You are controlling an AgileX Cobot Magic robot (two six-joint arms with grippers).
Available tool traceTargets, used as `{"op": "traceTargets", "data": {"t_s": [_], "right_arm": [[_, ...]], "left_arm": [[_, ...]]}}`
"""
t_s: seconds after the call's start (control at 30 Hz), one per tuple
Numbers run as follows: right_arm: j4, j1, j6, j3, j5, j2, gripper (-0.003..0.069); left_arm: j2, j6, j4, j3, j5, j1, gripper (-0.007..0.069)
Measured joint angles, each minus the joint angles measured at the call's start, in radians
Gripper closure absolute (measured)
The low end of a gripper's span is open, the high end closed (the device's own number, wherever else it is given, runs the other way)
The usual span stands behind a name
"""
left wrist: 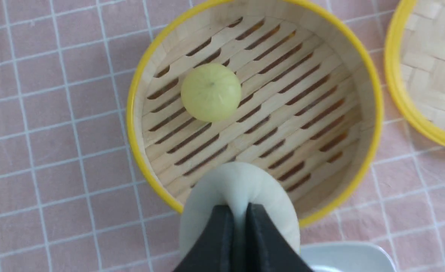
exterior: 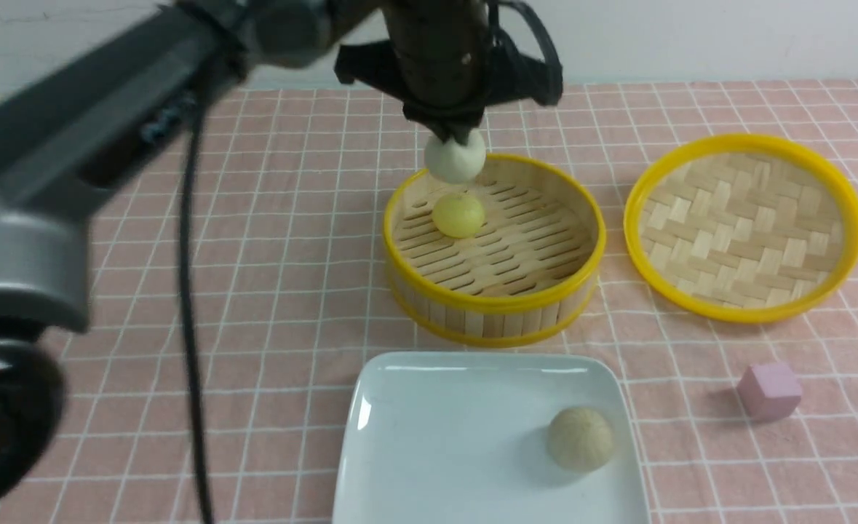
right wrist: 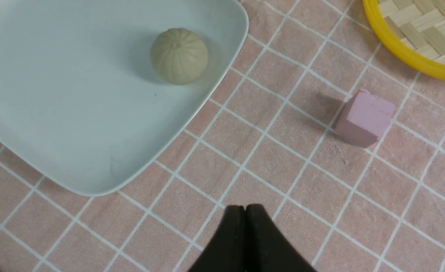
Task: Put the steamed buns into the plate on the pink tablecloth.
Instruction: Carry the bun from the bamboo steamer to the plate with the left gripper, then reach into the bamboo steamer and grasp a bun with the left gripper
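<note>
Pinched only by its top, the pale bun (exterior: 455, 156) could slip from the left hand (exterior: 458, 137) before reaching the plate (exterior: 472, 437).

Three buns can be counted: two pale ones (exterior: 455, 159) (exterior: 581, 439) and one yellow (exterior: 458, 215). One plate (exterior: 487, 451), one steamer (exterior: 494, 300), one woven lid (exterior: 745, 228), one pink cube (exterior: 769, 391) and one tablecloth (exterior: 254, 291) are seen.

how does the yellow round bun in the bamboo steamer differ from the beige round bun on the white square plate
The yellow round bun is pale yellow, while the beige round bun is duller and browner. The yellow bun sits on slatted bamboo; the beige bun rests on the smooth plate. Both are small, rounded and ungripped.
</note>
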Motion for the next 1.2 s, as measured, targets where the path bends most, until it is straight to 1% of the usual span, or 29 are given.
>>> {"op": "traceTargets", "data": {"t_s": [0.1,0.2,0.23,0.27,0.33,0.4,0.47,0.53,0.6,0.63,0.67,0.7,0.8,0.83,0.87,0.9,0.93,1.0,1.03,1.07,1.1,1.13,1.17,1.2], "right_arm": [[0.001,0.0,0.0,0.0,0.0,0.0,0.0648],[0.001,0.0,0.0,0.0,0.0,0.0,0.0647],[0.002,0.0,0.0,0.0,0.0,0.0,0.0647],[0.001,0.0,0.0,0.0,0.0,0.0,0.0647],[0.002,0.0,0.0,0.0,0.0,-0.001,0.0647],[0.004,0.0,0.0,0.0,-0.003,-0.001,0.0647],[0.004,0.0,0.0,0.0,-0.004,-0.001,0.0647],[0.004,0.0,0.0,0.0,-0.004,-0.001,0.0645],[0.004,0.0,0.0,0.0,-0.005,-0.001,0.0642],[0.004,0.0,0.0,0.0,-0.005,-0.001,0.0642],[0.004,0.0,0.0,0.0,-0.007,-0.001,0.064],[0.004,0.0,0.0,0.0,-0.007,-0.001,0.0639],[0.004,0.0,0.0,0.0,-0.007,-0.001,0.0636],[0.004,0.0,0.0,0.0,-0.007,-0.001,0.0636],[0.004,0.0,0.0,0.0,-0.007,-0.001,0.0635],[0.004,0.0,0.0,0.0,-0.007,-0.001,0.0633],[0.004,0.0,0.0,0.0,-0.008,-0.001,0.0632],[0.004,0.0,0.0,0.0,-0.008,-0.001,0.0631],[0.004,0.0,0.0,0.0,-0.01,-0.001,0.0629],[0.004,0.0,0.0,0.0,-0.013,-0.001,0.0628],[0.004,0.0,0.0,0.0,-0.015,-0.001,0.0627],[0.004,0.0,0.0,0.0,-0.016,-0.001,0.0625],[0.004,0.0,0.0,0.0,-0.016,-0.001,0.0625],[0.004,0.0,0.0,0.0,-0.018,-0.001,0.0624]], "left_arm": [[-0.119,0.001,-0.085,0.187,0.005,-0.001,0.0595],[-0.148,-0.01,-0.129,0.384,-0.002,-0.017,0.0594],[-0.147,-0.021,-0.138,0.456,-0.033,-0.03,0.0593],[-0.147,-0.027,-0.139,0.484,-0.042,-0.033,0.0592],[-0.123,-0.059,-0.145,0.625,-0.217,-0.071,0.0588],[-0.108,-0.084,-0.149,0.683,-0.313,-0.088,0.0579],[-0.093,-0.118,-0.15,0.71,-0.363,-0.094,0.056],[-0.077,-0.152,-0.143,0.714,-0.384,-0.094,0.0522],[-0.065,-0.174,-0.128,0.714,-0.394,-0.094,0.0462],[-0.063,-0.176,-0.127,0.714,-0.394,-0.094,0.0448],[-0.057,-0.192,-0.121,0.715,-0.396,-0.093,0.0371],[-0.057,-0.192,-0.121,0.715,-0.396,-0.093,0.0363],[-0.062,-0.197,-0.112,0.698,-0.395,-0.093,0.0253],[-0.064,-0.197,-0.111,0.696,-0.396,-0.093,0.0249],[-0.073,-0.198,-0.097,0.671,-0.394,-0.093,0.0222],[-0.079,-0.199,-0.079,0.646,-0.394,-0.093,0.0214],[-0.086,-0.2,-0.055,0.615,-0.393,-0.093,0.0219],[-0.092,-0.207,-0.015,0.556,-0.386,-0.089,0.026],[-0.092,-0.215,0.005,0.503,-0.378,-0.083,0.0308],[-0.086,-0.218,0.011,0.447,-0.362,-0.069,0.0397],[-0.082,-0.218,0.009,0.428,-0.359,-0.066,0.0411],[-0.057,-0.208,-0.019,0.339,-0.335,-0.025,0.0532],[-0.053,-0.205,-0.025,0.33,-0.331,-0.019,0.0551],[-0.031,-0.181,-0.059,0.281,-0.321,0.008,0.0585]]}}
